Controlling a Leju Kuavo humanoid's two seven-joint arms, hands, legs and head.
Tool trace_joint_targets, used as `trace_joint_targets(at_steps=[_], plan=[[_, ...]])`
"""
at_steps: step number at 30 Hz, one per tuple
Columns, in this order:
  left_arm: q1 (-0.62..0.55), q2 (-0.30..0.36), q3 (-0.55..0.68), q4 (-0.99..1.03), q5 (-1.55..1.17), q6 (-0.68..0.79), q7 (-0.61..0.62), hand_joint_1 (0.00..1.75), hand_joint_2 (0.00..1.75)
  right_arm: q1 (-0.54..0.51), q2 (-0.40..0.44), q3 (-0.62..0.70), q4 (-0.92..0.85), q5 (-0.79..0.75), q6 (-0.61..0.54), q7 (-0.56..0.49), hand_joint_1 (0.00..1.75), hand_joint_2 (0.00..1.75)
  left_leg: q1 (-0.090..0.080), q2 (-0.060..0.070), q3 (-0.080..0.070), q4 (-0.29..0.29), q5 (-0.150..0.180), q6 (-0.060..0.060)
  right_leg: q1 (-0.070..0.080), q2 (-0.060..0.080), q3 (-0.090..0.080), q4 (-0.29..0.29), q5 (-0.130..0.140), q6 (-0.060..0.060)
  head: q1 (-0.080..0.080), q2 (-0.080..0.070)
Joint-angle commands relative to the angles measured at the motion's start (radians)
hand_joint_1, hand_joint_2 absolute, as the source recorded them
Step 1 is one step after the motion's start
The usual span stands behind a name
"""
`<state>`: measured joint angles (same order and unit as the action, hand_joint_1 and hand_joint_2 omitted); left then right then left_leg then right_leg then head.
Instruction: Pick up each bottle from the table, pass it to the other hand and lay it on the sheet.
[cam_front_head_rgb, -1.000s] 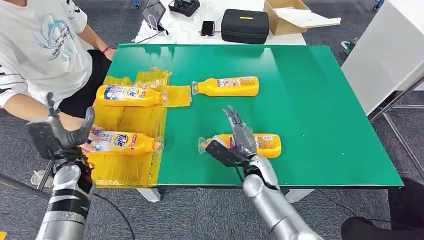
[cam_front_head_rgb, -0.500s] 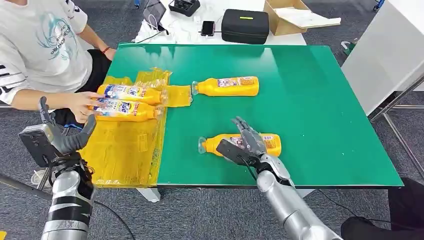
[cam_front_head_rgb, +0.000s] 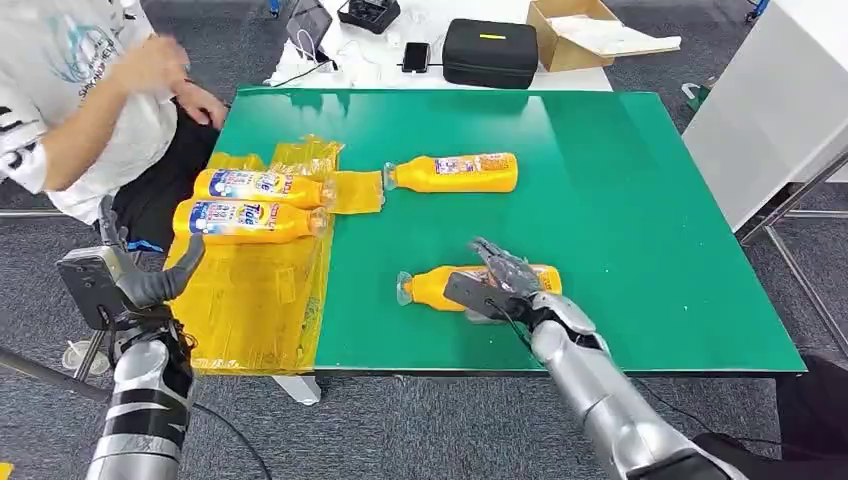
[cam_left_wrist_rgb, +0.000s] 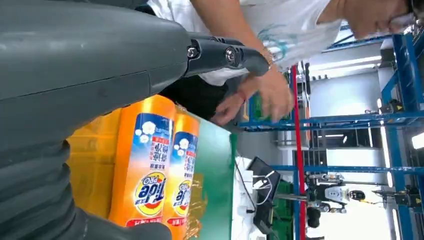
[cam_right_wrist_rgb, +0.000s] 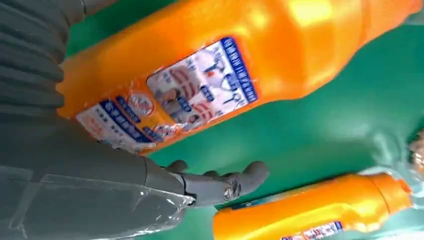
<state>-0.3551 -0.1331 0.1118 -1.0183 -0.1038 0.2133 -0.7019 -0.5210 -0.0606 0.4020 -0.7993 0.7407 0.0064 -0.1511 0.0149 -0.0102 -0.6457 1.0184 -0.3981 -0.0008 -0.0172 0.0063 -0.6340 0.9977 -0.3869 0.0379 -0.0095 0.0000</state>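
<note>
if the right hand (cam_front_head_rgb: 497, 281), fingers spread over the near bottle (cam_front_head_rgb: 440, 287) at lower middle, closes badly, it may roll away; left hand (cam_front_head_rgb: 140, 283) is empty.

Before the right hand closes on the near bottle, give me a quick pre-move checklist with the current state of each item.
1. Right hand over the near bottle: ok, fingers spread above its label end.
2. Firm grasp on it: not yet, the fingers are still open.
3. Left hand free to receive: ok, it holds nothing and its fingers are apart.
4. Room on the yellow sheet: ok, two bottles lie at its far part, near part bare.
5. Person's hand off the sheet: ok, at the table's far corner.
6. Far bottle out of the way: ok, lying apart.
</note>
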Motion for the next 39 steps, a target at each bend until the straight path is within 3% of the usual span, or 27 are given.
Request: trace_joint_targets(at_steps=[1, 7, 16, 17, 18, 19, 20, 25, 35, 36, 39], plan=[[-0.056, 0.005, -0.005, 0.115, 0.006, -0.013, 0.004, 0.0, 1.75, -0.115, -0.049, 0.105, 0.114, 0.028, 0.046, 0.02, 0.0, 1.75, 0.0, 0.0, 0.003, 0.0, -0.002, 0.001, 0.001, -0.001, 0.003, 0.0, -0.001, -0.002, 0.0, 0.0], [-0.08, 0.001, -0.001, 0.171, 0.003, -0.028, 0.004, 0.0, 1.75, -0.206, -0.071, 0.197, 0.186, 0.028, 0.189, 0.033, 0.0, 1.75, -0.001, 0.002, 0.001, 0.001, -0.001, 0.001, 0.0, 0.001, 0.001, 0.001, -0.001, -0.001, 0.0, 0.0], [-0.101, -0.004, 0.002, 0.215, 0.004, -0.038, 0.004, 0.0, 1.75, -0.225, -0.067, 0.263, 0.256, 0.023, 0.251, 0.016, 0.02, 1.75, 0.0, 0.001, 0.003, 0.0, -0.002, 0.001, 0.001, -0.001, 0.004, 0.0, -0.001, -0.002, 0.0, 0.0], [-0.105, -0.006, 0.001, 0.227, 0.003, -0.042, 0.004, 0.0, 1.75, -0.227, -0.065, 0.282, 0.27, 0.026, 0.266, 0.015, 0.23, 1.75, 0.0, 0.0, 0.003, 0.0, -0.001, 0.001, 0.001, -0.001, 0.003, 0.0, -0.001, -0.001, 0.0, 0.0], [-0.109, -0.009, 0.002, 0.238, 0.005, -0.043, 0.004, 0.0, 1.75, -0.232, -0.064, 0.299, 0.285, 0.027, 0.286, 0.012, 1.34, 1.75, 0.0, 0.0, 0.003, 0.0, -0.001, 0.001, 0.001, -0.001, 0.003, 0.0, -0.001, -0.001, 0.0, 0.0], [-0.112, -0.011, -0.001, 0.246, 0.002, -0.043, 0.004, 0.0, 1.75, -0.235, -0.066, 0.313, 0.295, 0.028, 0.297, 0.008, 1.62, 1.75, 0.0, 0.0, 0.002, 0.0, 0.0, 0.0, 0.0, -0.001, 0.002, 0.0, -0.001, -0.001, 0.0, 0.0], [-0.113, -0.014, 0.0, 0.249, 0.008, -0.051, 0.004, 0.0, 1.75, -0.242, -0.068, 0.324, 0.304, 0.027, 0.313, 0.002, 1.75, 1.75, 0.0, -0.001, 0.002, 0.0, 0.0, 0.0, 0.001, -0.002, 0.003, 0.0, -0.001, -0.001, 0.0, 0.0], [-0.109, -0.026, 0.002, 0.248, 0.021, -0.058, 0.004, 0.0, 1.75, -0.279, -0.103, 0.382, 0.308, 0.018, 0.383, -0.023, 1.75, 1.75, 0.0, -0.001, 0.003, 0.001, 0.0, 0.001, 0.001, -0.003, 0.003, 0.0, -0.001, -0.001, 0.0, 0.0], [-0.099, -0.031, 0.005, 0.232, 0.034, -0.069, 0.004, 0.0, 1.75, -0.258, -0.147, 0.385, 0.228, -0.055, 0.351, -0.039, 1.75, 1.75, 0.0, -0.001, 0.004, 0.0, -0.001, 0.001, 0.001, -0.003, 0.005, -0.001, -0.001, -0.001, 0.0, 0.0], [-0.098, -0.033, 0.007, 0.231, 0.038, -0.072, 0.004, 0.0, 1.75, -0.244, -0.148, 0.369, 0.213, -0.074, 0.323, -0.042, 1.75, 1.75, 0.0, -0.002, 0.004, 0.0, -0.001, 0.001, 0.001, -0.003, 0.005, -0.001, -0.001, -0.001, 0.0, 0.0], [-0.068, -0.04, 0.005, 0.203, 0.036, -0.084, 0.004, 0.0, 1.75, -0.048, -0.09, 0.187, 0.039, -0.2, -0.02, -0.057, 1.75, 1.75, 0.002, -0.002, 0.005, -0.001, -0.001, 0.001, 0.002, -0.003, 0.007, -0.003, 0.0, -0.001, 0.0, 0.0]])
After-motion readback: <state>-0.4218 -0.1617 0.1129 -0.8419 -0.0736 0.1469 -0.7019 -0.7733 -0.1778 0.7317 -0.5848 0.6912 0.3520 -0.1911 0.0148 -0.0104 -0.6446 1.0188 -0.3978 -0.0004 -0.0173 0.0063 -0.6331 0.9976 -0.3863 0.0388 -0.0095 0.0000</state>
